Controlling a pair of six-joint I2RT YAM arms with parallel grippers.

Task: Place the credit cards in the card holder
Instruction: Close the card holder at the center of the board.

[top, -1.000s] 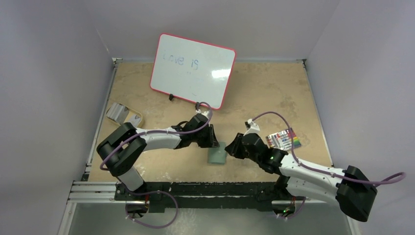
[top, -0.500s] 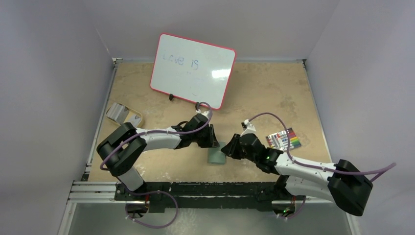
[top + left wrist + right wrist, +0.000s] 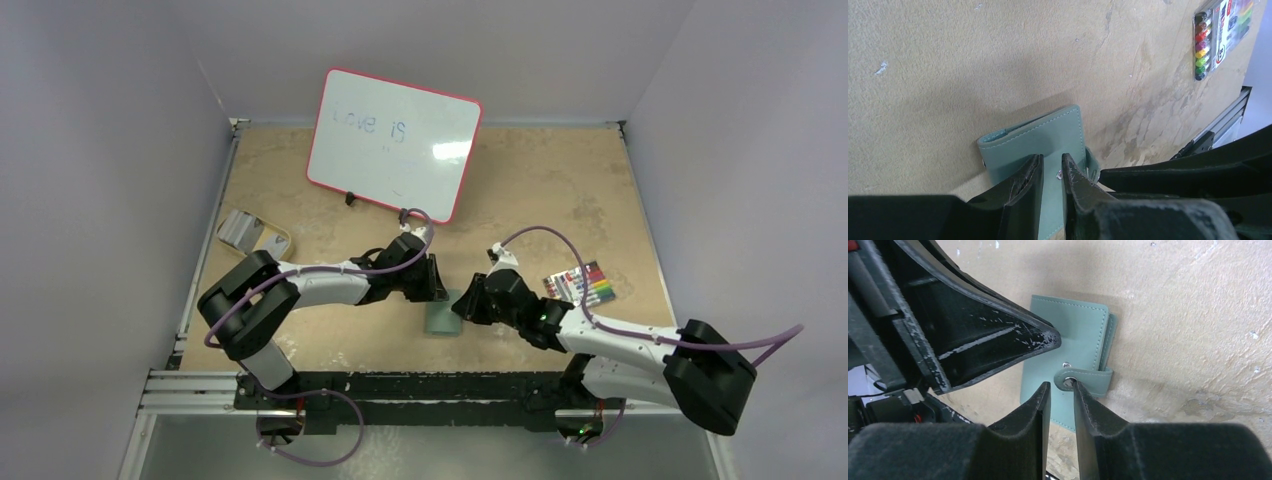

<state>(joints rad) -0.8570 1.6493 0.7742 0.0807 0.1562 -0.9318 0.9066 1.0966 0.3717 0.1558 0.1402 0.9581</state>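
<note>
Overhead view of 2 robot arms meeting over a small sage-green card holder (image 3: 443, 318) that lies closed and flat near the front middle of a tan table (image 3: 560, 190).

Change over the last second: the right arm shifts slightly to the left, bringing the right gripper (image 3: 1062, 385) a little lower at the card holder's right edge. Its fingers are narrowly parted and easing together around the strap tab (image 3: 1088, 381) with its round snap. Whether they already pinch the tab cannot be told.

The left gripper (image 3: 1050, 165) has not moved. It sits over the cover with a slim gap between its jaws, nothing caught in it, apparently pinning the card holder down.

This suggests the strap is already unsnapped, with no card loaded yet.

Hidden or unclear: no credit cards appear in any view. The card holder's pockets are shut away. The far half of it is partly covered by both grippers. A whiteboard (image 3: 393, 140) and a marker pack (image 3: 590, 285) sit well apart.
</note>
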